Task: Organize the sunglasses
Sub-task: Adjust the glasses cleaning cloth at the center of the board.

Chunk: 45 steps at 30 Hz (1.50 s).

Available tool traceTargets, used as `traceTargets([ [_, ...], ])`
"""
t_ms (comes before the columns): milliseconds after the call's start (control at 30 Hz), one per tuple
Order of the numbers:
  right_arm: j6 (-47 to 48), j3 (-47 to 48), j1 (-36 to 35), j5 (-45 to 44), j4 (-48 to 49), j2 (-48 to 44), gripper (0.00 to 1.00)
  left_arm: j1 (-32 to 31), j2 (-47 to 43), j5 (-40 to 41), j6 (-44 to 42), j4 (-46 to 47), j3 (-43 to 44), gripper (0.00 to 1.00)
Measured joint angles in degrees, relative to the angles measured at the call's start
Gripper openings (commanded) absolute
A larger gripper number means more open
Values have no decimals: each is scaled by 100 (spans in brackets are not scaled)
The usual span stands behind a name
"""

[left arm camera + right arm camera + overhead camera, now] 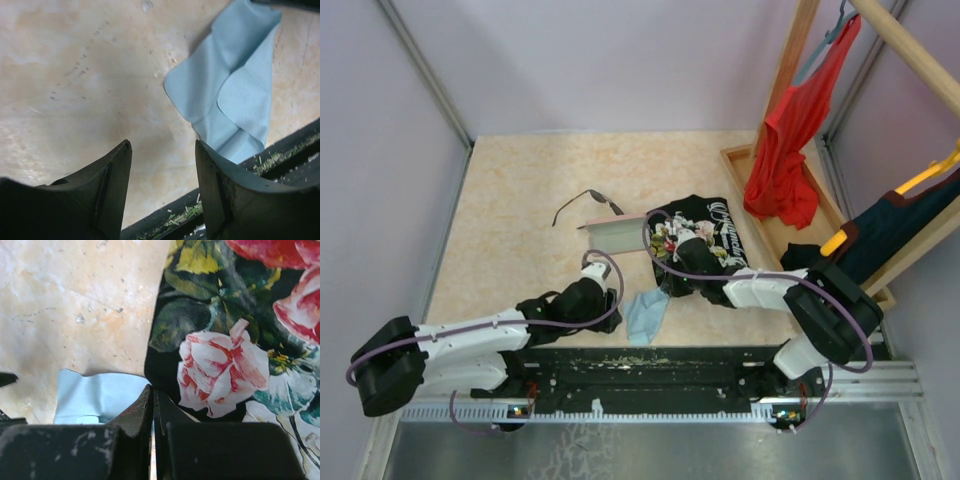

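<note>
The beige marbled table (pixel 510 170) carries the sunglasses (pixel 605 203) near centre frame, with a case (pixel 612 236) just below them. A black floral fabric (pixel 715 225) lies right of centre. A light-blue cloth (pixel 645 315) lies lower centre.

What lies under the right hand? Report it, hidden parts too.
The shut right hand sits over the edge of the black floral fabric, with the light-blue cloth beside it on the table. The fingers cover where fabric and cloth meet.

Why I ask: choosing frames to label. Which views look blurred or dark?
Top external: evenly lit, sunglasses crisp. Left wrist: open left pincer dark and soft, blue cloth clearer. Right wrist: shut right pincer blurry and black, floral fabric sharper.
</note>
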<state>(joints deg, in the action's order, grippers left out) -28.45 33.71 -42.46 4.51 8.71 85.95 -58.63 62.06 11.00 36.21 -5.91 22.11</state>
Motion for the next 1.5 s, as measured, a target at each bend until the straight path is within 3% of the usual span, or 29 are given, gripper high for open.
traceTargets([
  [133,-7,-149,0,-35,20,-81,0,229,57,356,-7,-205,212,61],
  [300,-31,-297,0,-142,-72,-289,0,511,758,481,-166,-168,632,60],
  [667,-111,-522,0,-184,-236,-605,0,511,1978,350,-610,-98,1436,54],
  [1167,-138,-566,0,-179,-149,-605,0,-9,2162,551,-743,-205,1572,48],
  [1500,-160,-597,0,-164,-83,-608,0,-264,2527,990,-595,-256,1849,38],
])
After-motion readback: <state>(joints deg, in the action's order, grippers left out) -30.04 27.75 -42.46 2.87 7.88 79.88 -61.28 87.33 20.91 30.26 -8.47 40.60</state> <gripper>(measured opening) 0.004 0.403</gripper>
